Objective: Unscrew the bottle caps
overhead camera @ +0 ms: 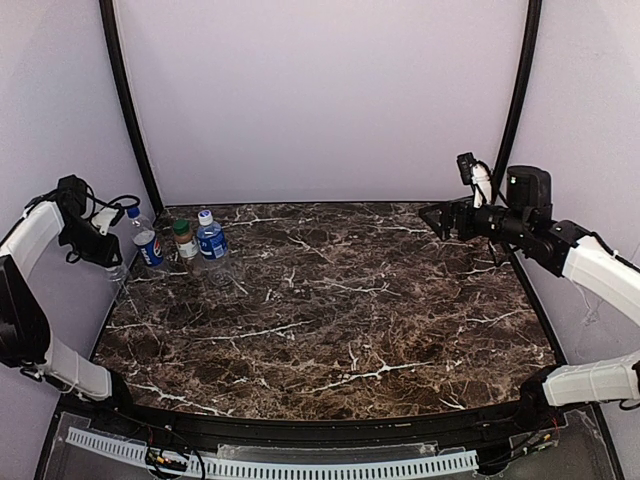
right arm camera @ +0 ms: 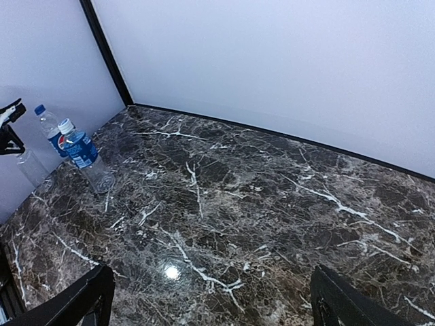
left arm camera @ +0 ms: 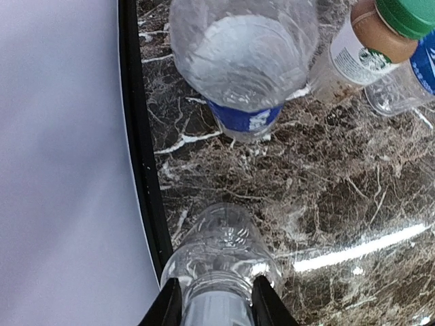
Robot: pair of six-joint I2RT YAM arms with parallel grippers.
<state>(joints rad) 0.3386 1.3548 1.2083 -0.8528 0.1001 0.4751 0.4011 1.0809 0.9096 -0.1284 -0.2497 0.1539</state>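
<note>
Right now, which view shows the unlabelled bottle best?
Left wrist: the unlabelled bottle fills the lower frame, seen from above, its top between the left hand's fingers. Top external shows only a faint clear sliver under the left hand. Right wrist shows it small and pale at the far left edge.

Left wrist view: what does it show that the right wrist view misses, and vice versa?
Only left wrist: the green cap on the short brown bottle, and the left gripper closed on the unlabelled bottle at its neck. Only right wrist: the open right gripper, a blue cap, a white cap. Both: Pepsi bottle, blue-labelled bottle, that unlabelled bottle, marble table.
</note>
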